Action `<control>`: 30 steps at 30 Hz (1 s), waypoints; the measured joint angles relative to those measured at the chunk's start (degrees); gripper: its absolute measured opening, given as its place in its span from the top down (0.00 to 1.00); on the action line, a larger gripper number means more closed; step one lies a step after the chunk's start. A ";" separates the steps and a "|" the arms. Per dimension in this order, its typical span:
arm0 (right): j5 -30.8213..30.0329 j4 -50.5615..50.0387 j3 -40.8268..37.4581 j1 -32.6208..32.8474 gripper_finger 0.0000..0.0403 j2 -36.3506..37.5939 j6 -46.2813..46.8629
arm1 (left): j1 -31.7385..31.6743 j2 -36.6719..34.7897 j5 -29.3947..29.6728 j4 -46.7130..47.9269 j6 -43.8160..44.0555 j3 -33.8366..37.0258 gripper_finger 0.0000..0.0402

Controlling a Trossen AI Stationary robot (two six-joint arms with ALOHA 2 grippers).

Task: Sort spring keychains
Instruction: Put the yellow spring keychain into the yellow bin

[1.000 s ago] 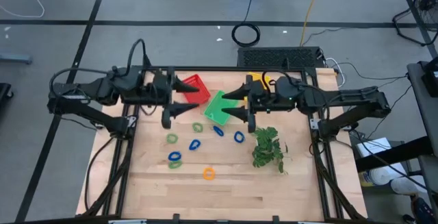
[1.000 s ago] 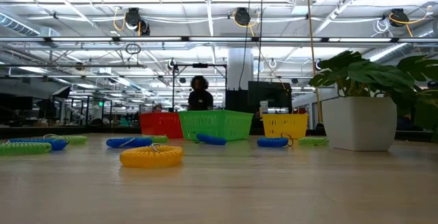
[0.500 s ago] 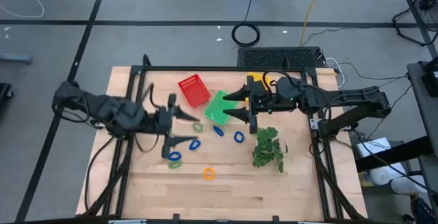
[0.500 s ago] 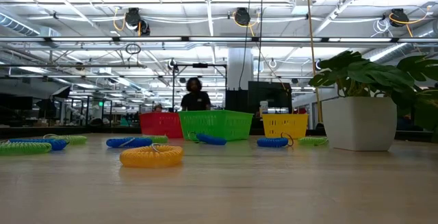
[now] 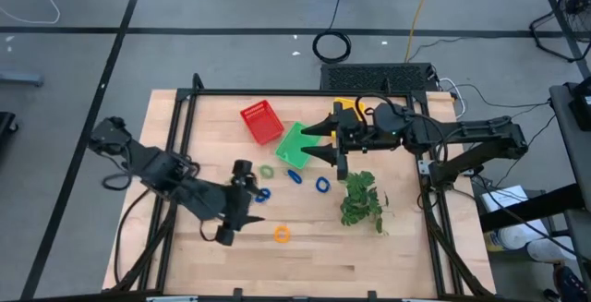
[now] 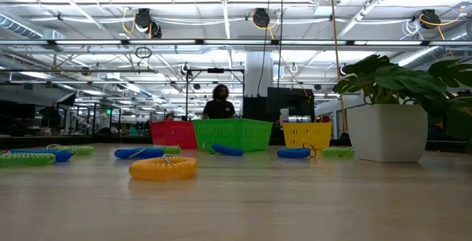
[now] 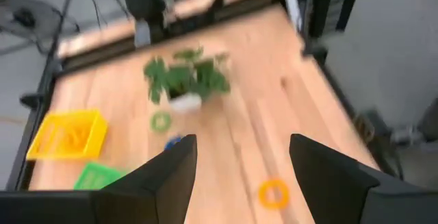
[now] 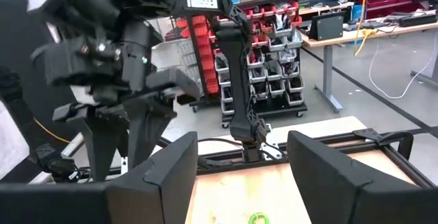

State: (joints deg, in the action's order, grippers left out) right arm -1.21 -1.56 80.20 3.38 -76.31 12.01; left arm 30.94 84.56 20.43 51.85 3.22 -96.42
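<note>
Swinging down from the far edge, the left gripper (image 5: 242, 217) now hangs over the near-middle of the wooden worktop (image 5: 314, 256), jaws parted about halfway with nothing between them. A second ago it was parked beside the red mesh basket (image 5: 260, 122); half a second ago it was over the blue and green coils.

Nearest the front edge is the orange coiled spring keychain (image 5: 281, 235), just beside the left jaws, also visible past them in the left wrist view (image 7: 273, 193). I'd judge that's the pick target.

Next back are the blue coiled spring keychains (image 5: 262, 194), more blue ones (image 5: 321, 185) and some green ones (image 5: 267, 171), all loose mid-worktop. None look sorted yet.

Leafy green plant sprig (image 5: 361, 200) sits right of the coils.

Farther back the right gripper (image 5: 315, 141) hasn't moved, hovering by the green mesh basket (image 5: 297, 145), jaws half open and empty. Yellow mesh basket (image 7: 66, 133) is at the far edge, mostly hidden under that arm.

Sorting is just starting.
</note>
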 joint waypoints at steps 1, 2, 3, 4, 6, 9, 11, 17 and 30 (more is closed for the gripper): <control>0.05 0.00 0.00 0.00 0.47 0.00 0.00 | -0.04 1.11 -0.70 2.07 0.44 -1.50 0.39; 0.22 -0.02 0.00 0.00 0.47 0.00 0.00 | -0.08 2.13 -1.49 4.28 0.76 -2.77 0.39; 0.75 -0.01 0.00 0.00 0.47 0.00 0.09 | -0.14 3.08 -2.33 6.33 0.98 -3.75 0.39; 1.48 0.01 0.00 0.00 0.47 0.00 0.38 | -0.11 3.98 -3.44 8.12 1.30 -4.55 0.39; 1.70 0.02 0.00 0.00 0.47 0.00 0.81 | -0.13 5.61 -5.85 10.42 1.64 -4.90 0.39; 1.59 0.02 0.00 0.00 0.47 0.00 0.63 | -0.15 8.12 -8.25 12.12 1.48 -4.88 0.39; 1.53 0.02 0.00 0.00 0.47 0.00 0.63 | -0.15 9.74 -8.90 12.74 1.22 -4.88 0.39; 1.31 0.24 0.00 0.00 0.47 0.00 0.81 | -0.15 14.41 -9.60 12.86 0.29 -4.88 0.39; 1.42 3.54 0.00 0.00 0.47 0.42 -0.74 | -0.65 25.91 -11.89 12.66 -10.47 -4.88 0.39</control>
State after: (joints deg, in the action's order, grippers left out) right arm 0.21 1.98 80.20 3.38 -75.89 11.27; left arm 30.29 110.47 8.54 64.51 -7.25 -101.30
